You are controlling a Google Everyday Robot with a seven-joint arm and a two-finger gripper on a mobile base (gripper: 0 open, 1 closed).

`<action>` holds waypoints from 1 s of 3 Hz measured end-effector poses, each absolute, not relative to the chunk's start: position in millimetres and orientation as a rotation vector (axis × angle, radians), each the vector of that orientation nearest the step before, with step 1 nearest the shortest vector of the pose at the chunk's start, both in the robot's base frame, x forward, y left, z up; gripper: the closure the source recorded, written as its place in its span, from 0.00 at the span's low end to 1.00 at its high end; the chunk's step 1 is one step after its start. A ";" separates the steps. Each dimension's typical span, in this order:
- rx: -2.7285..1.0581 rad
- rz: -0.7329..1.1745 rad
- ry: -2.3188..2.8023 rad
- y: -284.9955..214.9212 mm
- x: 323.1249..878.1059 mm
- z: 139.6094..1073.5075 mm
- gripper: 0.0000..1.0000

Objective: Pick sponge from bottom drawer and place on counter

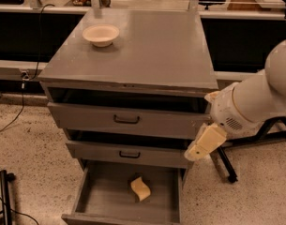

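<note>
Lying flat on the floor of the open bottom drawer (104, 197), the sponge (140, 188) sits a little right of the drawer's middle, low in the frame. Its long axis runs from the drawer's back toward its front, leaning slightly to the lower right, and its edges curve in a wave. Nothing touches it.

Right of it and higher, the pincer (194, 153) hangs at the end of the pale arm (255, 102) that comes in from the right edge. It slants down and to the left, its tip in front of the right end of the middle drawer (128, 153), above the bottom drawer's right side. It carries nothing and is well apart from the sponge. It is fully open.

On the table (152, 50) a bowl (101, 34) stands at the upper left. The top drawer (127, 120) and the middle one both stand slightly ajar.
</note>
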State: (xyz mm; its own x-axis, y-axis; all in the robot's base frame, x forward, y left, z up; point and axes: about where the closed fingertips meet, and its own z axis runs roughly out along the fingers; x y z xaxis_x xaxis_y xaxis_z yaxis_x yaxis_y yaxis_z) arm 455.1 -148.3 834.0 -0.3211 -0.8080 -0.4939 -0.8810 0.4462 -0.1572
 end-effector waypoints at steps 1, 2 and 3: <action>-1.390 0.288 2.117 -121.0 433.0 783.9 0.00; -1.383 0.320 2.042 -95.6 423.7 773.2 0.00; -1.385 0.321 2.041 -95.0 423.7 773.3 0.00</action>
